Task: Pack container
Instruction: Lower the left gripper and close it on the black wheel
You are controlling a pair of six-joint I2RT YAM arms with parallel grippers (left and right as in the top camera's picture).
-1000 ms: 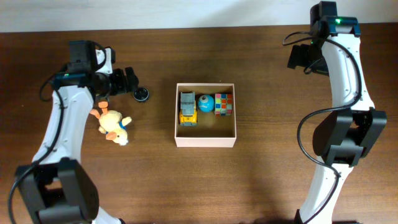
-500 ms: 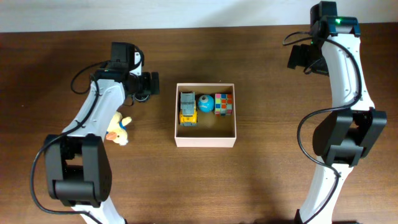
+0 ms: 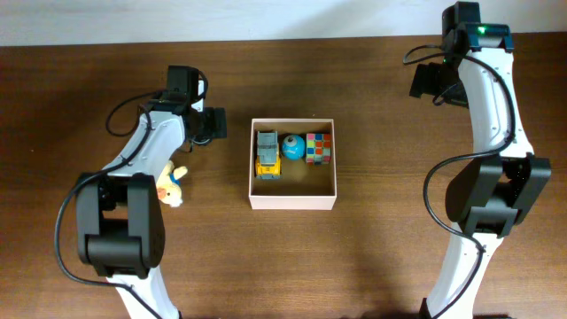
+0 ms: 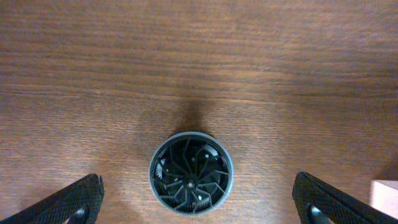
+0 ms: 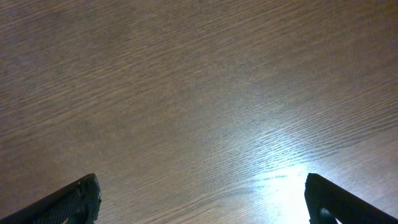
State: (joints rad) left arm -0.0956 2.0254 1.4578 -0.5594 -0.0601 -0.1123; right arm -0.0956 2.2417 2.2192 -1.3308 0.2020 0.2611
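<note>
The left fingers [image 4: 78, 202] stand spread wide, with a dark round wheel [image 4: 191, 172] lying untouched on the table [image 4: 199, 56] between them. The container [image 3: 293, 200] sits just beside them, open side up. It is square, so it has no long axis, and its walls run parallel to the table's edges. The right fingers [image 5: 74, 202] are also parted, well apart from it.
</note>
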